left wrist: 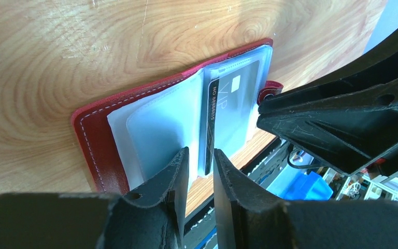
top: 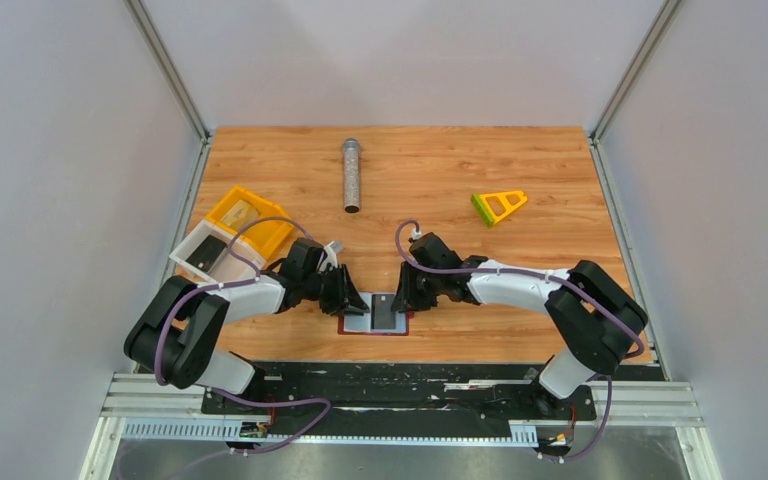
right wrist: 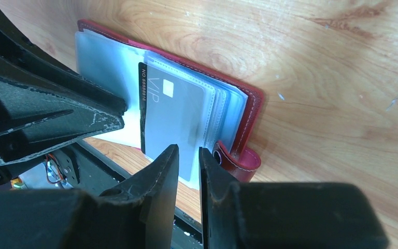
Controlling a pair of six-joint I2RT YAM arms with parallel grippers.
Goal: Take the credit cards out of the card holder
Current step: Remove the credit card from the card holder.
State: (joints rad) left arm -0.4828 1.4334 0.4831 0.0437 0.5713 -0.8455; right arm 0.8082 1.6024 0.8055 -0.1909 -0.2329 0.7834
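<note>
My left gripper [left wrist: 201, 153]: narrow gap, dark card's [left wrist: 211, 119] end at the tips.
My right gripper [right wrist: 189, 150]: narrow gap, beside the snap tab [right wrist: 238, 158].
Card holder [left wrist: 90, 140]: open flat, at the near table edge.
Table [top: 440, 170]: scratched wood grain.
Walls [top: 60, 150]: plain pale grey.

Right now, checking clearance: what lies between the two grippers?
Seen from the top view: the open card holder, a dark card sleeved inside, between left gripper and right gripper.
</note>
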